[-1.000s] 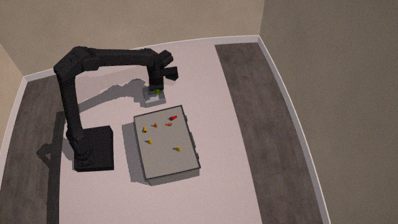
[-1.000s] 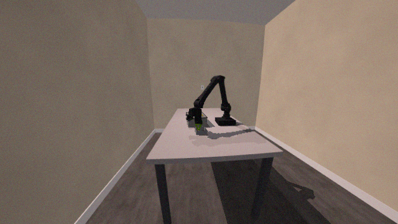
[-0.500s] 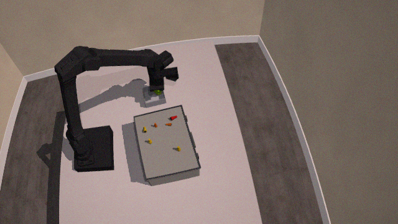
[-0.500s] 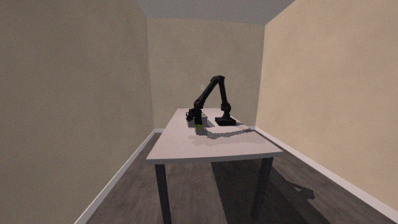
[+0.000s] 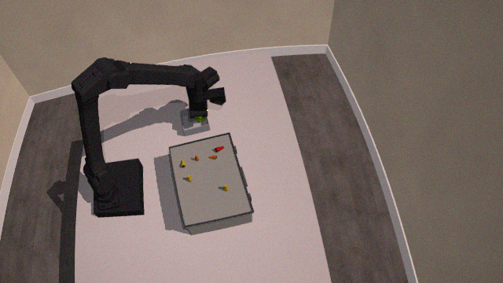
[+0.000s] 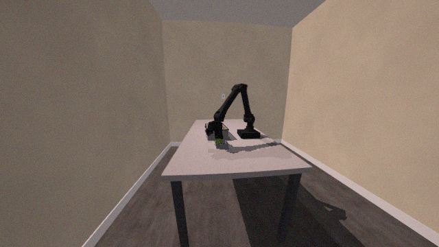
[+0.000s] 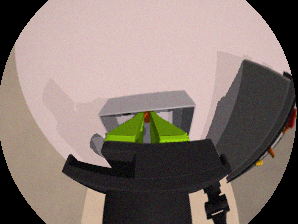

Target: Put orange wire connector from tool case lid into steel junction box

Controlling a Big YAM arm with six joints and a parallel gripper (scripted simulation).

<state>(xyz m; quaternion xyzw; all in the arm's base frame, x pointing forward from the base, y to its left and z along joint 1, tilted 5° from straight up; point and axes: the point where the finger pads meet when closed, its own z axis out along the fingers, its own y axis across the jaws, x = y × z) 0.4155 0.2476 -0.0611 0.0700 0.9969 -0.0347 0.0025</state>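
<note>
My gripper (image 5: 200, 118) (image 6: 218, 140) (image 7: 146, 113) has green fingers and is shut on a small orange wire connector (image 7: 145, 117), which shows only as a sliver between the fingertips in the wrist view. It hangs just above the open steel junction box (image 5: 189, 127) (image 6: 223, 145) (image 7: 153, 102), which stands on the table behind the tool case. The tool case's grey lid (image 5: 208, 196) (image 7: 260, 116) still carries two orange connectors (image 5: 196, 158) (image 5: 213, 157).
On the lid also lie a red connector (image 5: 219, 148) and three yellow ones (image 5: 182, 163) (image 5: 189, 178) (image 5: 225, 188). The arm's black base (image 5: 118, 189) (image 6: 248, 133) stands left of the case. The table edge runs along the dark floor on the right.
</note>
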